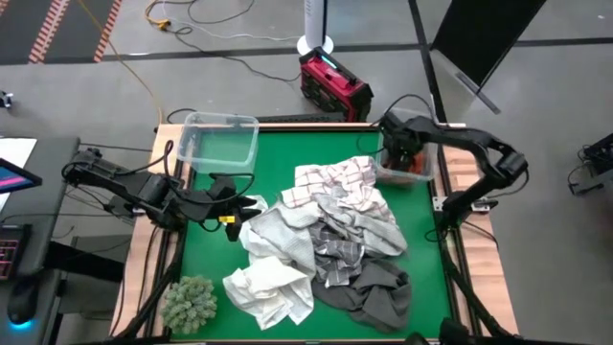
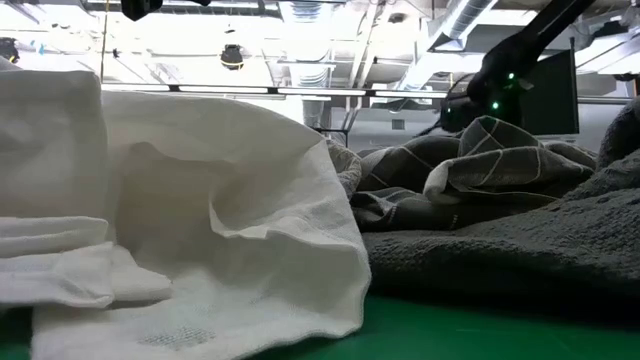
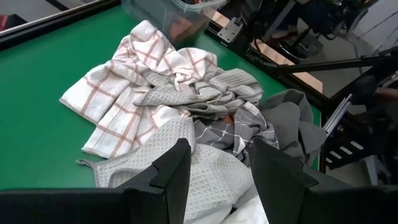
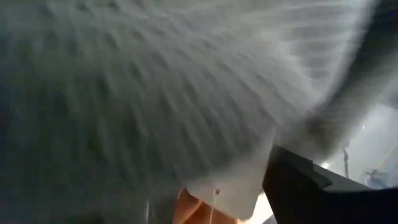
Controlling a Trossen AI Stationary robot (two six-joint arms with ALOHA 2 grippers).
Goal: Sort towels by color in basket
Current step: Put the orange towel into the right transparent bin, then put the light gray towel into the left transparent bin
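Towels lie heaped mid-table on the green mat: a checked one toward the far side, light grey ones in the middle, a dark grey one at the near edge, a white one near left. A clear bin stands at the far left corner, apparently with no towel in it. A second bin sits at the far right edge, with something orange-red inside.

Right gripper is down at that right bin. Its wrist view is filled by blurred grey cloth, with an orange patch below; whether the fingers grip the cloth cannot be told.

Left gripper hovers high at the heap's left edge, fingers moderately apart and holding nothing, a light grey waffle towel just ahead of them.

Risks, as judged:
- Towels overlap and tangle; a pinch on the waffle towel could drag its neighbours along, mixing colours in one bin.
- Grey cloth landing over orange in the right bin would be a sorting fault.
- Cloth may snag on the right fingers as they withdraw and be pulled back out.
- A fuzzy clump at the near left corner is no towel and should stay out.
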